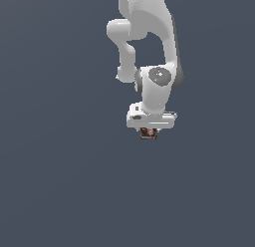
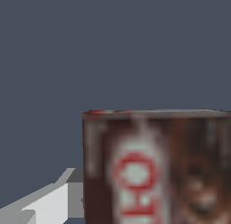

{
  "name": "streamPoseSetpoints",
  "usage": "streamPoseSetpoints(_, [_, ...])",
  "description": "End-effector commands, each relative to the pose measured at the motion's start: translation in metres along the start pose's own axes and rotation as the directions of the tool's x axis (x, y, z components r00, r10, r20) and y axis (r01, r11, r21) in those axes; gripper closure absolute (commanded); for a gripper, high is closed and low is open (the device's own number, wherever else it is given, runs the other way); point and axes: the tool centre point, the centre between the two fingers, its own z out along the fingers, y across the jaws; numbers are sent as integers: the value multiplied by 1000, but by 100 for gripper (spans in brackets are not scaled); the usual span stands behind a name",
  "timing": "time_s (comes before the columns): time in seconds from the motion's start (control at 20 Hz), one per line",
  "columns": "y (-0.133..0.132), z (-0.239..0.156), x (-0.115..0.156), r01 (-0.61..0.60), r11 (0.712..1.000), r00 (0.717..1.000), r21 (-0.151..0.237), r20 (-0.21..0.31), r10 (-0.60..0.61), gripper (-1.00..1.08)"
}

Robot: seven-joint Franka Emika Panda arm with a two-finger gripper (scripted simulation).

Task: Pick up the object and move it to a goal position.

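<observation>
Near the frame's centre, the gripper (image 1: 149, 130) is seemingly clamping the block (image 1: 148, 133), probably carrying it toward an unseen goal.

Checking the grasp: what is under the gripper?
The block sits right under the gripper. Only its lower part shows; in the wrist view, a finger shows against its left side.

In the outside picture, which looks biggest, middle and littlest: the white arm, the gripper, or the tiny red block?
1. Arm: by far the largest, reaching down from the top of the exterior view.
2. Gripper: its white body is much smaller than the arm.
3. Block: smallest, a dark red bit narrower than the gripper, right under it.
</observation>
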Motion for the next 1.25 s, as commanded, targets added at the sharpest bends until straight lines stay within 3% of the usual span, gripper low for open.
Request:
streamPoseSetpoints(0.0, [-23,-21,4,0,1000,1000,0,0,0,108])
streamPoseSetpoints(0.3, [-78,-67,16,0,1000,1000,0,0,0,108])
streamPoseSetpoints(0.6, [-114,-99,26,0,1000,1000,0,0,0,108])
streamPoseSetpoints(1.2, [-137,-118,34,-1,1000,1000,0,0,1,108])
